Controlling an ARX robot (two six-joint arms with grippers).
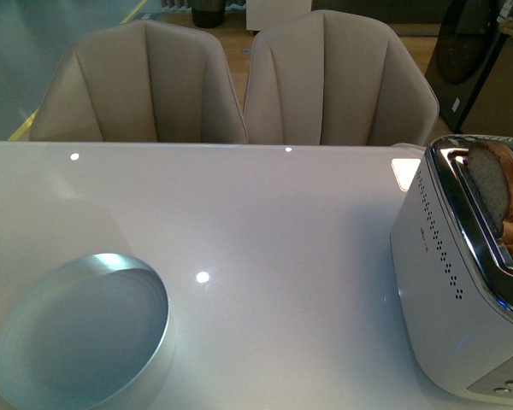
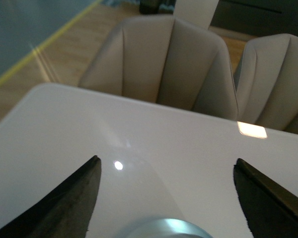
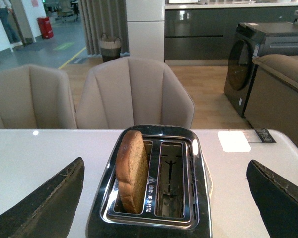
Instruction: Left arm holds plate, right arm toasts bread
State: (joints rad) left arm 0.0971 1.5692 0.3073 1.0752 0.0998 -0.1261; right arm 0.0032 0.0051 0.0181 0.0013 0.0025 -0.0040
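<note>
left hand: hanging wide open over the plate, gripping nothing
right hand: gaping wide over the toaster, empty
bread: standing in one toaster slot
plate: sitting on the table

Only fingertips of the robot show, in the wrist views. The matte black, wedge-shaped left gripper has two angular fingers tapering to sharp points, their surfaces dull. The matte black right gripper has similar pointed fingers, with pale scuffs along their edges.
</note>
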